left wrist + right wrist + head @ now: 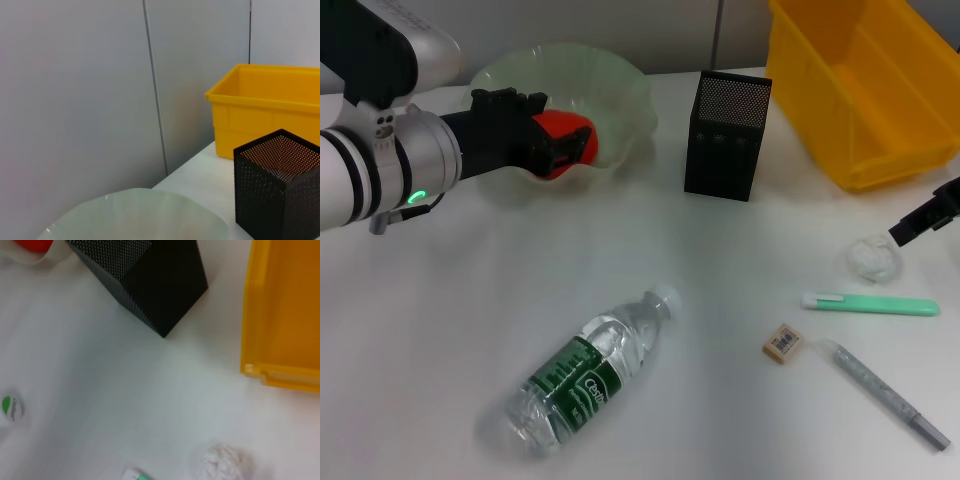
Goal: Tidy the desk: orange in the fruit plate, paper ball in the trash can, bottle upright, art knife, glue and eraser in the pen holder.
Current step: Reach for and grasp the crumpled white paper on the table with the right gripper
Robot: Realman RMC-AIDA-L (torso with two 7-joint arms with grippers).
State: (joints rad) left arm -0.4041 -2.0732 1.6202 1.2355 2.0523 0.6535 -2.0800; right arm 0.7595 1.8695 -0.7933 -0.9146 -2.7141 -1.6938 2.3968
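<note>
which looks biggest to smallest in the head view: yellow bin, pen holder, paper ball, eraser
1. yellow bin, though partly cut off by the frame
2. pen holder
3. paper ball
4. eraser

The worktop point(740, 400) is smooth, matt white. The plate point(625, 95) looks like translucent, glossy green plastic, and the bottle point(585, 375) is clear plastic (paper-looking label). The pen holder point(725, 140) is matt black mesh, likely metal. The bin point(880, 120) is shiny yellow plastic; the ball point(873, 258) is crumpled paper.
</note>
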